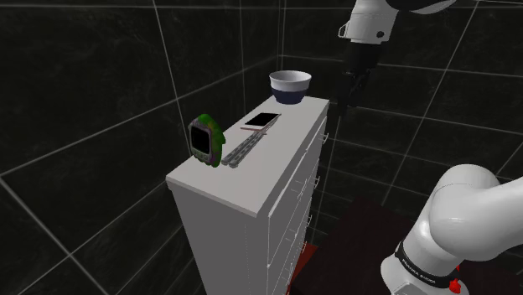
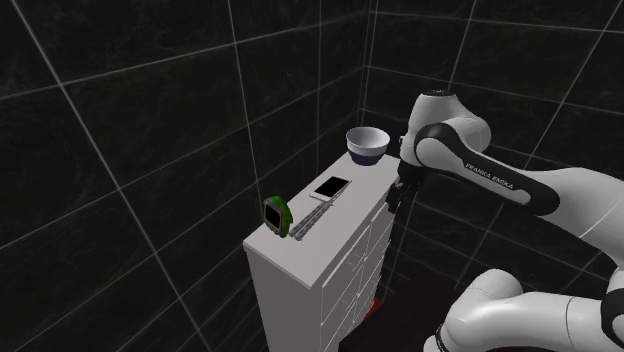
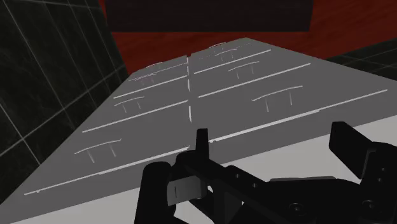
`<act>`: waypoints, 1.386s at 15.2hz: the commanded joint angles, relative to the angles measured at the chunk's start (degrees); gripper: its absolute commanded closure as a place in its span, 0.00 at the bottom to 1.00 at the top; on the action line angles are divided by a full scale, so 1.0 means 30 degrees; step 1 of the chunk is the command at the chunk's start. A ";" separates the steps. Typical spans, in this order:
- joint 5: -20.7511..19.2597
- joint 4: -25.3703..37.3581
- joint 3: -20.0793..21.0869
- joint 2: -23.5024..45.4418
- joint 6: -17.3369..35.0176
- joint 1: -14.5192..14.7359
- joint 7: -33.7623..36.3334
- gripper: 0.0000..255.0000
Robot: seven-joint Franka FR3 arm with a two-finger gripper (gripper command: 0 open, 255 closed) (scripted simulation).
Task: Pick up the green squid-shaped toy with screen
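The green squid-shaped toy (image 1: 206,141) (image 2: 277,215) with a dark screen stands upright on the white dresser top (image 1: 251,184) (image 2: 312,258), near the end farthest from the bowl. My black gripper (image 1: 345,99) (image 2: 397,194) hangs off the dresser's front edge beside the bowl end, well away from the toy. In the wrist view the gripper (image 3: 273,143) is open, its fingers apart with nothing between them, looking down the drawer fronts (image 3: 191,95).
A white and blue bowl (image 1: 290,86) (image 2: 367,143) sits at the dresser's far end. A flat phone (image 1: 262,121) (image 2: 331,186) and a long grey strip (image 1: 243,149) (image 2: 312,218) lie between bowl and toy. Dark tiled walls surround; a red floor (image 3: 356,32) lies below.
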 commanded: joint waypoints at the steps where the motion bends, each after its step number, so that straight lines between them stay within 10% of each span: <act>1: 0.0000 0.0000 0.0000 0.0000 0.0000 0.0000 0.0000 0.00; 21: 0.1141 0.5924 0.5811 0.9078 0.6763 0.1586 0.5796 0.00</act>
